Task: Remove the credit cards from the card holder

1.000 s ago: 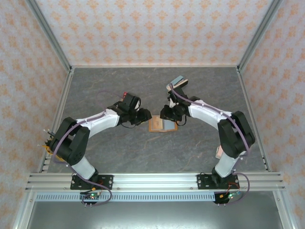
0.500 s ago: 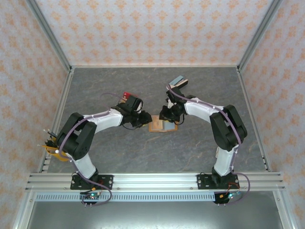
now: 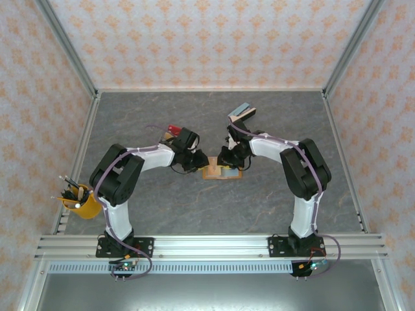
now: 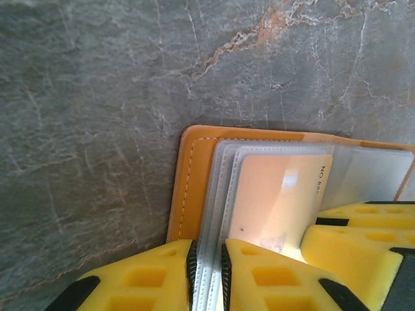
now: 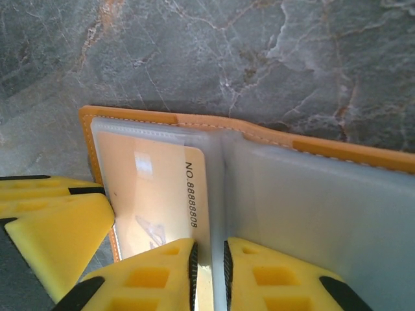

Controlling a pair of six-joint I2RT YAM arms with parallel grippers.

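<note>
The card holder [image 3: 220,172] lies open on the grey table, orange-tan leather with clear plastic sleeves. A pale orange credit card [image 5: 155,194] marked NO.88888808 sits in a sleeve of its left half. My left gripper [image 4: 207,275] is at the holder's left side, shut on the edges of the stacked sleeves [image 4: 214,194]. My right gripper [image 5: 209,275] is still part open over the sleeve fold at the holder's middle, right beside the card's edge. In the top view the left gripper [image 3: 198,162] and right gripper [image 3: 228,162] meet over the holder. Each wrist view shows the other gripper's yellow fingers [image 4: 353,240] close by.
A grey-blue and black wedge-shaped thing [image 3: 241,113] lies at the back, behind the right arm. A small red, tan and black pile [image 3: 172,131] sits behind the left arm. A yellow cup of pens [image 3: 79,201] stands at the left edge. Patterned walls enclose the table.
Both grippers have narrowed onto the holder's sleeves. Both arms' elbows have swung inward, and the left arm no longer covers the yellow cup.
</note>
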